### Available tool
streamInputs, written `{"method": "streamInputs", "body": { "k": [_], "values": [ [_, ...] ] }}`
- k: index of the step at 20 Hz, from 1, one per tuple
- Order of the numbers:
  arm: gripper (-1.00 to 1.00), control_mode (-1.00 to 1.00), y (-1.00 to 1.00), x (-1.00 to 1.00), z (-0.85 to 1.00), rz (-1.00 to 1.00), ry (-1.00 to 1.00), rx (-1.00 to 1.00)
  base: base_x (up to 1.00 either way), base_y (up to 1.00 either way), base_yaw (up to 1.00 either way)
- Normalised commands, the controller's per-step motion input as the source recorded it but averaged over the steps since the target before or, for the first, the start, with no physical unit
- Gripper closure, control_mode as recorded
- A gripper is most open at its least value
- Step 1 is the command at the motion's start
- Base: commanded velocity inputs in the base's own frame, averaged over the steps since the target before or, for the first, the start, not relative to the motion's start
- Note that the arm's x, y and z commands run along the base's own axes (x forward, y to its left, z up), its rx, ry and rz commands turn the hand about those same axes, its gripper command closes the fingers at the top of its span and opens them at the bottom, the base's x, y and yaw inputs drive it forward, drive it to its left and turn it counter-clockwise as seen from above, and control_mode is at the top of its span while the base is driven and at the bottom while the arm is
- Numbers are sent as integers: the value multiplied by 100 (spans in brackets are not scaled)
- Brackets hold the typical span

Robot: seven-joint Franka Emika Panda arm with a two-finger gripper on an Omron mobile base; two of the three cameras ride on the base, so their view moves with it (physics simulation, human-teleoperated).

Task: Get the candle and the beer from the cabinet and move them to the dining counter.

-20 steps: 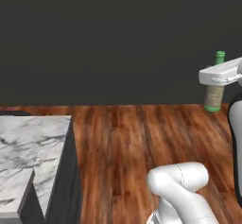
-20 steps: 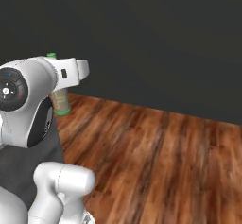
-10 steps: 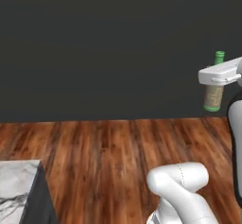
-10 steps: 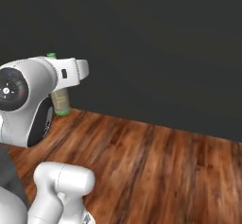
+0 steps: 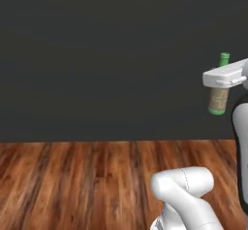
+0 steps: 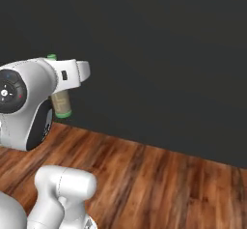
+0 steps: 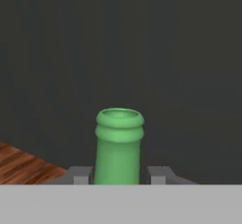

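floor [image 5: 72, 175]: brown wood planks, runs along bottom of both base views
wall [image 5: 97, 54]: plain dark, behind everything
beer [image 5: 218, 97]: green btl w/ pale label, upright, held up in the air well above floor, at right edge of left base view; in hand view its green neck [image 7: 119, 145] rises between the two finger tips
pincer [image 7: 119, 176]: closed on beer, one finger tip touching each side of btl neck

beer [image 5: 218, 97] upright in the gripper [image 7: 119, 175], held high above the wood floor [image 5: 82, 180], in front of the dark wall [image 5: 97, 54], fingers [image 7: 79, 175] either side of the beer's neck, wall rising behind the floor's far edge
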Motion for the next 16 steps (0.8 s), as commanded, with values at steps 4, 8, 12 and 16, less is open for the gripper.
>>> {"method": "streamInputs", "body": {
  "k": [4,8,12,16],
  "values": [
    [100,100,0,0,0,0,0,0,80,-69,37],
    [100,100,0,0,0,0,0,0,63,-40,66],
    [100,100,0,0,0,0,0,0,49,-17,86],
    [100,100,0,0,0,0,0,0,46,-16,87]
  ]
}}
